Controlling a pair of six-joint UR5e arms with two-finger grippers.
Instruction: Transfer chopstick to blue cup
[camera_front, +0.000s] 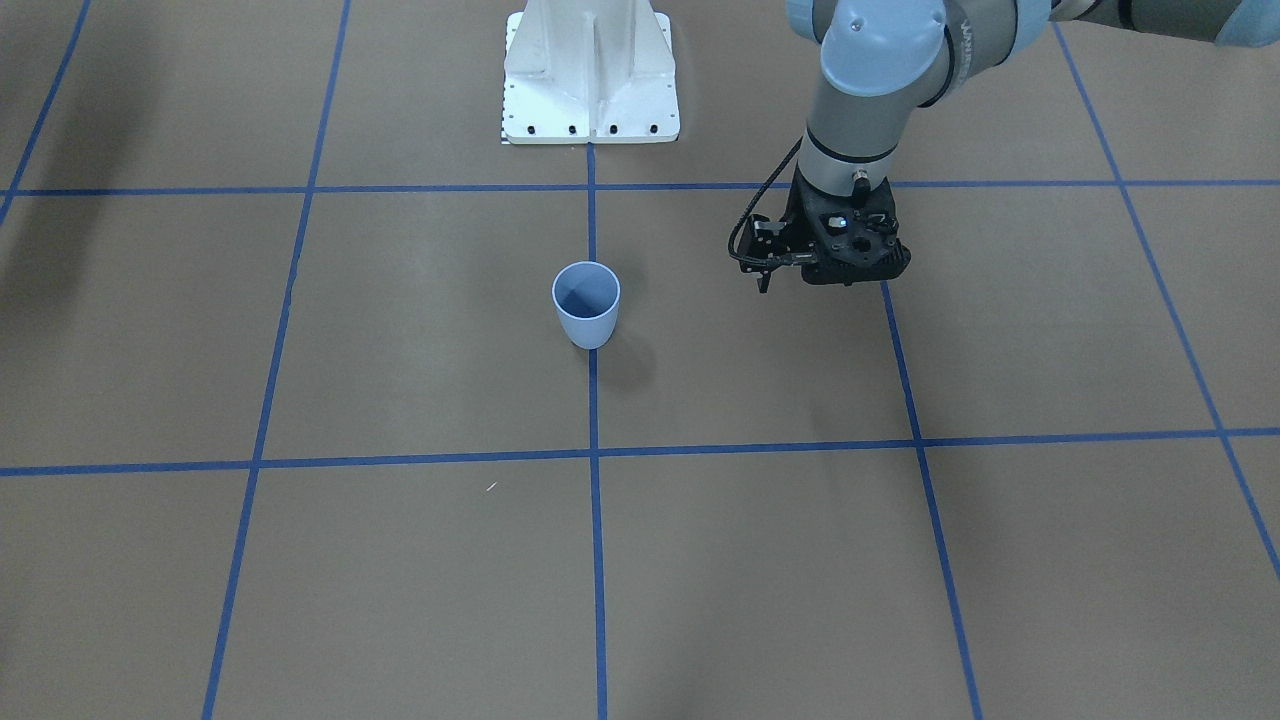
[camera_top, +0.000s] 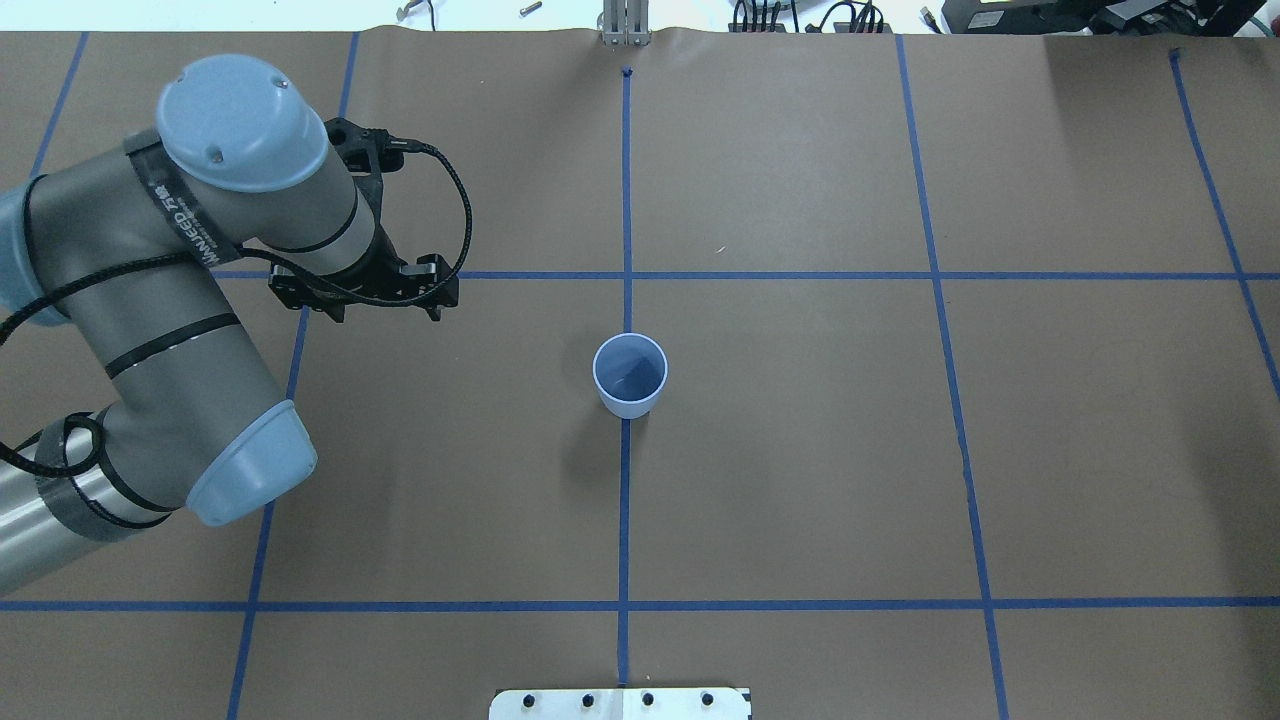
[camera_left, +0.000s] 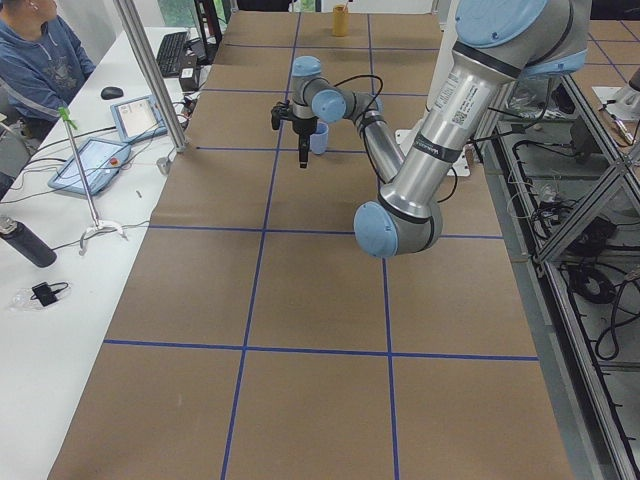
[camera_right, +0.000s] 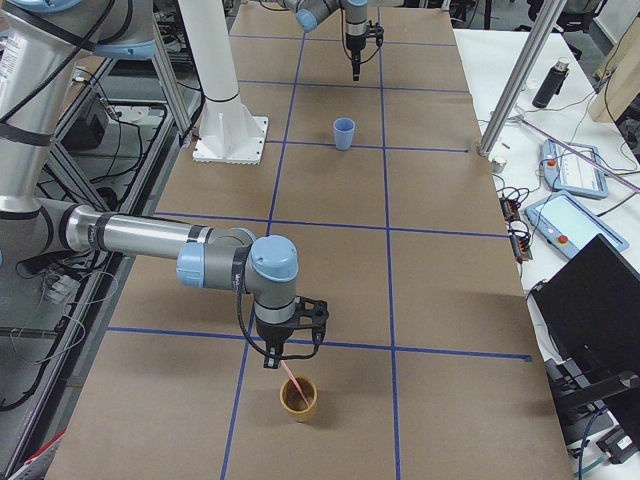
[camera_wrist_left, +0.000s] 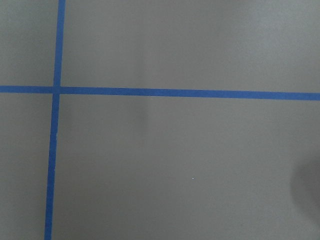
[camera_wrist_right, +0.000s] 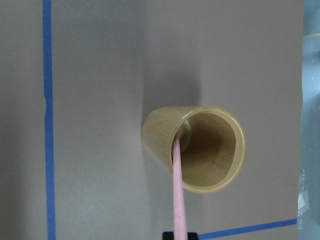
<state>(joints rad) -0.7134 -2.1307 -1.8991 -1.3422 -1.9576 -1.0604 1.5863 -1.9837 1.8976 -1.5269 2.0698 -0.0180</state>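
We're watching the pickup stage here. The chopstick (camera_wrist_right: 177, 195) is standing slanted in a tan cup (camera_wrist_right: 156, 134) at the robot's right end of the table (camera_front: 400, 350), with its lower tip down inside and its shaft crossing the rim. The right gripper (camera_right: 272, 358) is hanging directly over it. The stick's top is running up into a dark bit of the tool at the wrist view's lower edge, and those jaws are pinching it. The blue cup (camera_front: 587, 305) is sitting upright and empty on a tape line mid-table, well apart. The left gripper (camera_left: 303, 155) is hovering near it over bare paper (fingers wide open). Next, I'm judging, comes a straight lift clear of the rim, then a long carry, perhaps a hand-over. The stick is thin, smooth and pale pink, likely slippery, so it's wanting a firm, centred pinch. The tan cup is looking wood-grained and tapered. The blue one is looking like smooth plastic, probably light enough to tip.
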